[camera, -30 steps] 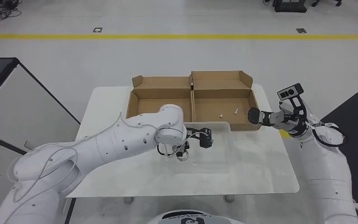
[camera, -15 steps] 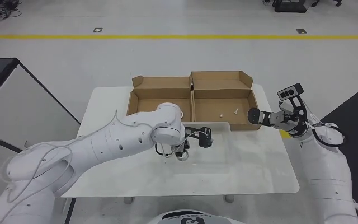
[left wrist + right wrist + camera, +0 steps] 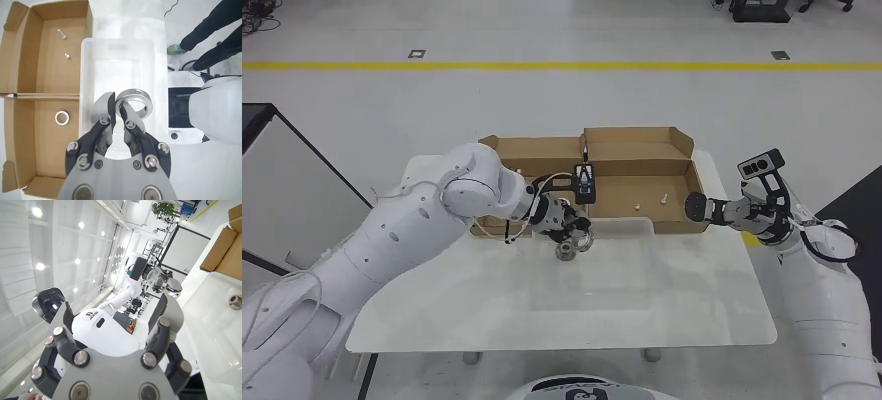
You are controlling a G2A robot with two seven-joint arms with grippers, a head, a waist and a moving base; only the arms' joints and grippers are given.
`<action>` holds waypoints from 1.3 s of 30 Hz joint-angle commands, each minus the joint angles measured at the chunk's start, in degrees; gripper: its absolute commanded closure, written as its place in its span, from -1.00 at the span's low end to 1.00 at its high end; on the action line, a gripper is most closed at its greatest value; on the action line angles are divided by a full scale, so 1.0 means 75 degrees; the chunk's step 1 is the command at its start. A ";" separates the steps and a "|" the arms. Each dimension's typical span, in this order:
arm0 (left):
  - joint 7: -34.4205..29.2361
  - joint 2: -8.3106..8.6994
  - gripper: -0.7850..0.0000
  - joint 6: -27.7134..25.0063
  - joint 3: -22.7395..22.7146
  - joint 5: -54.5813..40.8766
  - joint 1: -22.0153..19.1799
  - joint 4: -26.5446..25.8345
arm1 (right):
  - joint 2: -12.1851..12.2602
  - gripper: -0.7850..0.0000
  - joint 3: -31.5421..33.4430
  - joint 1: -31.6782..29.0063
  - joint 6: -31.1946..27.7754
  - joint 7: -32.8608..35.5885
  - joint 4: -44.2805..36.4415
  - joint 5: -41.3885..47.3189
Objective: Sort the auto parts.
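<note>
Pinching the wall of a metal ring [image 3: 136,100], one finger threaded through its bore and the other outside, the left hand [image 3: 118,108] hung closed on that part over the clear tray [image 3: 117,40], just beside the cardboard box [image 3: 53,79]. That hold on the wall probably suited a part too wide to span, and it left the ring free to drop once released. The box had two compartments: one held two screws [image 3: 62,34], the other a white ring [image 3: 61,117]. Rings therefore likely belonged with the white one, in the compartment nearer the hand. The carry looked about midway, with the ring over the tray and not yet over cardboard. A small metal collar [image 3: 235,302] lay in the tray, seemingly next to be sorted. The right hand [image 3: 115,303] stood open and empty beside the box's other end, above the surface [image 3: 672,300], presumably parked out of the way.
</note>
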 commanded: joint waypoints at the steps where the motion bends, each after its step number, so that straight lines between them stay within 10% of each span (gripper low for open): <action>1: 0.0086 0.0208 1.00 -0.0490 -0.0418 -0.0150 0.0286 -0.0085 | 0.0000 -1.00 0.0000 0.0000 0.0000 0.0000 0.0000 0.0000; 10: 0.1375 0.0894 1.00 -0.1943 -0.1633 -0.0866 0.1344 -0.0208 | 0.0000 -1.00 0.0000 0.0000 0.0000 0.0000 0.0000 0.0000; 21: 0.1937 0.1271 1.00 -0.1944 -0.2636 -0.2891 0.1763 -0.0410 | 0.0000 -1.00 0.0000 0.0000 0.0000 0.0000 0.0000 0.0000; 39: 0.1375 0.0752 1.00 -0.1944 -0.4776 -0.6439 0.2975 -0.1427 | 0.0000 -1.00 0.0000 0.0000 0.0000 0.0000 0.0000 0.0000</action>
